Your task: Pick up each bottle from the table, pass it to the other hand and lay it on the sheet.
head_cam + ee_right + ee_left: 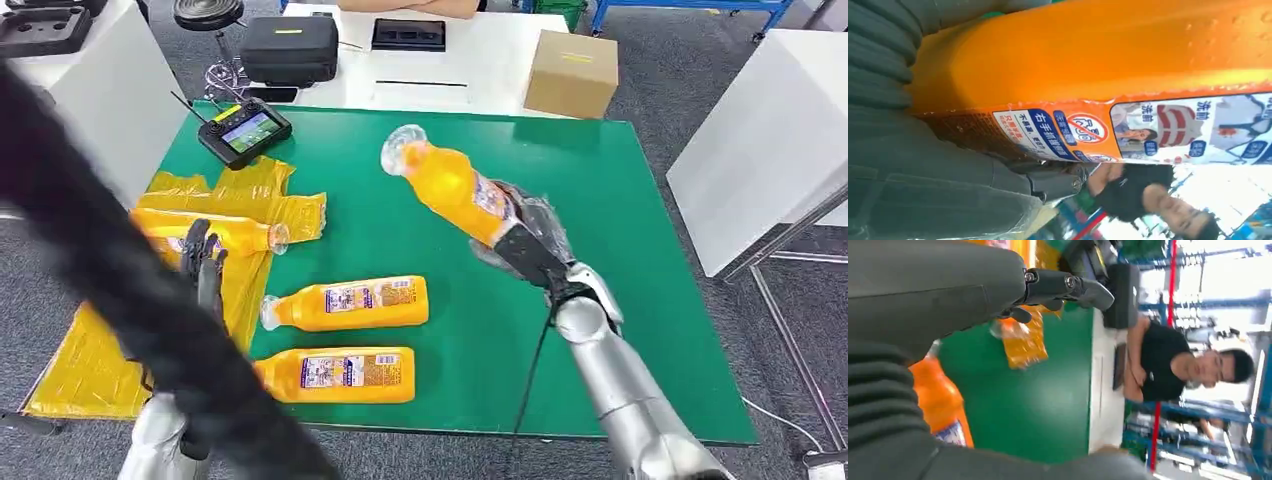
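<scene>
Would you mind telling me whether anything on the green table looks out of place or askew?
Nothing spilled or damaged. The yellow sheet is crumpled and hangs past the table edge, and a handheld controller sits at the table's far corner among the bottles' workspace.

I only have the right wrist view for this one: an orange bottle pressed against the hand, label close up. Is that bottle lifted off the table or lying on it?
Observer: Lifted. In the head view the right hand grips the orange bottle by its base, cap end tilted up over the green table.
Operator: How many bottles are left on the green?
Observer: Two orange bottles lie on their sides, the nearer bottle and the farther bottle.
Operator: Anything on the sheet?
Observer: One bottle lies on the yellow sheet.
Operator: And the left hand?
Observer: The left hand is raised over the sheet, fingers apart, holding nothing.
</scene>
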You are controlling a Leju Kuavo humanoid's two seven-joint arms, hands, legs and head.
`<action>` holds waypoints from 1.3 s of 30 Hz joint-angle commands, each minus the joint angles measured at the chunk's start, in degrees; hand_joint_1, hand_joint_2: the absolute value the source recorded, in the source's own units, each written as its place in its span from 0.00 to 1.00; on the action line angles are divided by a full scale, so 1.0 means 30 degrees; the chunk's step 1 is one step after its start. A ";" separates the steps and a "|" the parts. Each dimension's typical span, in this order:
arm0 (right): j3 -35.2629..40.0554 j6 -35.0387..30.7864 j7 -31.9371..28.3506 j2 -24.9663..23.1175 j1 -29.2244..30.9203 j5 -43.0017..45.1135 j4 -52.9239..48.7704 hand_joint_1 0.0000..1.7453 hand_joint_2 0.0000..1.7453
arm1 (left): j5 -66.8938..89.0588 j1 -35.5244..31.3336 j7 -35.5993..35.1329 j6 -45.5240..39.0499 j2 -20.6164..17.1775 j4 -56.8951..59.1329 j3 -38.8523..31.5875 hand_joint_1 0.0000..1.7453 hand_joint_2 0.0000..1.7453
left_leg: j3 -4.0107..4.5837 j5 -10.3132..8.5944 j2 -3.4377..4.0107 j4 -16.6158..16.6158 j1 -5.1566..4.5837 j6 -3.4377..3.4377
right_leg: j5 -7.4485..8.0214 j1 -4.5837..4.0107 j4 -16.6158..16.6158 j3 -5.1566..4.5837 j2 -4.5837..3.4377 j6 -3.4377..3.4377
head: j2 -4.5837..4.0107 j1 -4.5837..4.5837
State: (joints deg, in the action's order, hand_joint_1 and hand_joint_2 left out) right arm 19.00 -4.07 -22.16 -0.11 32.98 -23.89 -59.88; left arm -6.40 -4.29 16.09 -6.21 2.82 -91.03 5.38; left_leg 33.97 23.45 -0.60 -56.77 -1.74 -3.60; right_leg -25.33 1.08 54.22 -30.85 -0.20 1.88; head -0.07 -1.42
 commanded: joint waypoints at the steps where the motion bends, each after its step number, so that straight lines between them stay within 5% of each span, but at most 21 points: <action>1: 0.1408 0.0047 0.0002 -0.3636 0.2969 0.0572 0.4046 1.00 1.00 | 0.0522 -0.1317 -0.0004 -0.0024 -0.0357 0.1380 0.0783 0.00 1.00 | -0.0045 0.0026 0.0074 0.0010 0.0011 0.0114 | -0.0013 -0.0003 0.0015 0.0017 -0.0065 -0.0054 | 0.0000 0.0000; 2: 0.1589 0.0048 0.0164 -0.3881 0.3114 0.0566 0.4132 1.00 1.00 | 0.0719 -0.1390 -0.0038 -0.0130 -0.0339 0.1396 0.0873 0.00 1.00 | -0.0001 0.0017 0.0049 0.0000 0.0024 0.0079 | -0.0004 -0.0005 0.0021 -0.0004 -0.0048 -0.0036 | 0.0000 0.0007; 3: 0.1636 0.0145 0.0307 -0.4128 0.3213 0.0712 0.4242 1.00 1.00 | 0.0820 -0.1477 -0.0059 -0.0172 -0.0299 0.1441 0.0947 0.00 0.00 | -0.0026 0.0032 0.0097 0.0005 0.0029 0.0117 | -0.0010 -0.0003 0.0024 0.0014 -0.0089 -0.0054 | 0.0000 0.0007; 13: 0.3454 0.1052 0.0631 -0.6617 0.5243 0.1148 0.9690 1.00 1.00 | 0.0260 -0.2875 0.0118 -0.0106 -0.0142 0.2616 0.1698 0.00 0.00 | -0.0001 0.0004 0.0060 0.0023 0.0049 0.0120 | -0.0014 0.0010 0.0019 0.0008 -0.0038 -0.0058 | 0.0000 0.0007; 39: 0.6941 0.1120 0.1579 -0.6629 0.4670 0.3088 0.9812 1.00 1.00 | -0.0343 -0.2738 0.0289 -0.0315 0.0051 0.2390 0.1535 0.00 0.00 | 0.0012 0.0009 0.0029 0.0018 0.0056 0.0130 | -0.0028 0.0021 0.0011 0.0021 -0.0011 -0.0060 | 0.0000 0.0007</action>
State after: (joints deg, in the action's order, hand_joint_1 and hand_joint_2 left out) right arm 34.99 -1.20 -18.38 -20.13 43.75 -15.80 -33.09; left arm -7.39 -11.10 17.16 -6.93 2.97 -86.07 10.08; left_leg 34.23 23.41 -0.54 -56.77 -1.63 -3.54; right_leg -25.34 1.18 54.31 -31.02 -0.26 1.86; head -0.07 -1.40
